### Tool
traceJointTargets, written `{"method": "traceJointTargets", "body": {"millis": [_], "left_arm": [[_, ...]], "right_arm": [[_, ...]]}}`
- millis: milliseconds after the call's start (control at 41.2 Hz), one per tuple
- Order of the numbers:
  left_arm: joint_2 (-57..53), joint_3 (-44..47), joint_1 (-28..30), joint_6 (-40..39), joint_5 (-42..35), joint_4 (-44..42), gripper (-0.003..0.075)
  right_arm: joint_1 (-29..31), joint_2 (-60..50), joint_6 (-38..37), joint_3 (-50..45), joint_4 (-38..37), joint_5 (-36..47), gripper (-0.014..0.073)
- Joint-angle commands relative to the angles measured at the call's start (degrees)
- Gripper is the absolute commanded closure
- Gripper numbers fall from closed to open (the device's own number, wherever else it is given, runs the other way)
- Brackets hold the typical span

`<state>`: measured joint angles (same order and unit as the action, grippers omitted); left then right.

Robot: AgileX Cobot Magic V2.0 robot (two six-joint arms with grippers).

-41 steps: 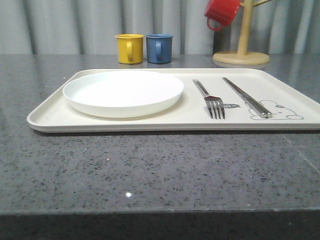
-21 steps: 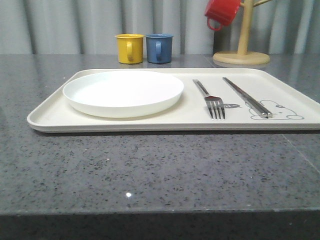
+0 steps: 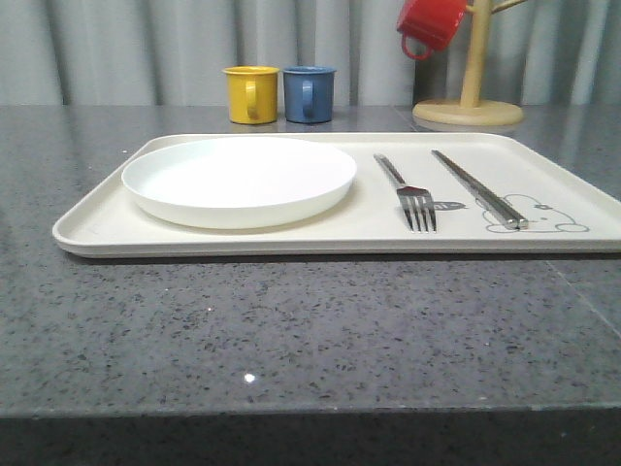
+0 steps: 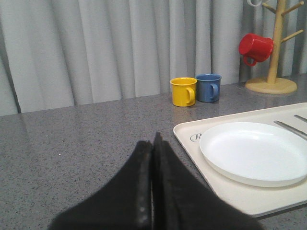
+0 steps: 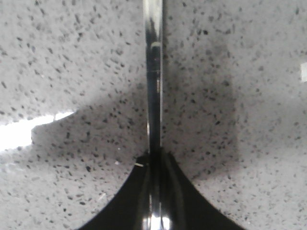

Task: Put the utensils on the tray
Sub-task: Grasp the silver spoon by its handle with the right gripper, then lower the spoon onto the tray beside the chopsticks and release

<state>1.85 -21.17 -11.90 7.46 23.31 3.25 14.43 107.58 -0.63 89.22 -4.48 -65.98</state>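
Note:
The cream tray [image 3: 369, 221] lies across the middle of the grey stone table. On its right half rest a silver fork [image 3: 412, 199] and a pair of silver chopsticks [image 3: 477, 186], both lying flat. My left gripper [image 4: 153, 139] is shut with nothing in it, hovering over the countertop just left of the tray [image 4: 225, 191]. My right gripper [image 5: 154, 155] is shut on a long shiny silver utensil handle [image 5: 153, 72], held close above the speckled countertop. The handle runs out of the right wrist view, so its head is hidden.
A round white plate [image 3: 238, 180] fills the tray's left half. Behind the tray stand a yellow mug [image 3: 250, 94] and a blue mug [image 3: 309, 93]. A red mug [image 3: 430, 24] hangs on a wooden mug tree [image 3: 473, 68] at the back right.

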Motion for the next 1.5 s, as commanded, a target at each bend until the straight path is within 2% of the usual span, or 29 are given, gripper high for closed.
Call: {"method": "traceJointTargets", "body": {"millis": [0, 267, 558, 801, 1165, 1286, 1480], "left_arm": [[0.75, -1.54, 0.00, -0.66, -4.78, 0.62, 0.0739], [0.75, -1.54, 0.00, -0.66, -4.93, 0.62, 0.0739], [0.75, -1.54, 0.00, -0.66, -4.93, 0.62, 0.0739], [0.75, -1.54, 0.00, -0.66, -4.93, 0.62, 0.0739], [0.75, -1.54, 0.00, -0.66, -4.96, 0.62, 0.0739], [0.75, -1.54, 0.00, -0.66, -4.96, 0.62, 0.0739], [0.75, -1.54, 0.00, -0.66, -4.96, 0.62, 0.0739]], "right_arm": [[0.39, -2.65, 0.63, 1.74, -1.63, -0.63, 0.0624], [0.28, -6.25, 0.63, 1.74, -1.61, -0.83, 0.0624], [-1.45, -11.81, 0.63, 1.85, 0.56, -4.75, 0.0624], [-8.00, -12.82, -1.24, 1.89, 1.66, -10.35, 0.0624], [-22.54, -12.76, -9.75, 1.89, 4.48, -8.60, 0.0624], [-24.60, -12.66, -12.47, 1.89, 4.48, -7.86, 0.0624], [-24.73, -12.47, -12.73, 1.89, 6.44, -7.86, 0.0624]]}}
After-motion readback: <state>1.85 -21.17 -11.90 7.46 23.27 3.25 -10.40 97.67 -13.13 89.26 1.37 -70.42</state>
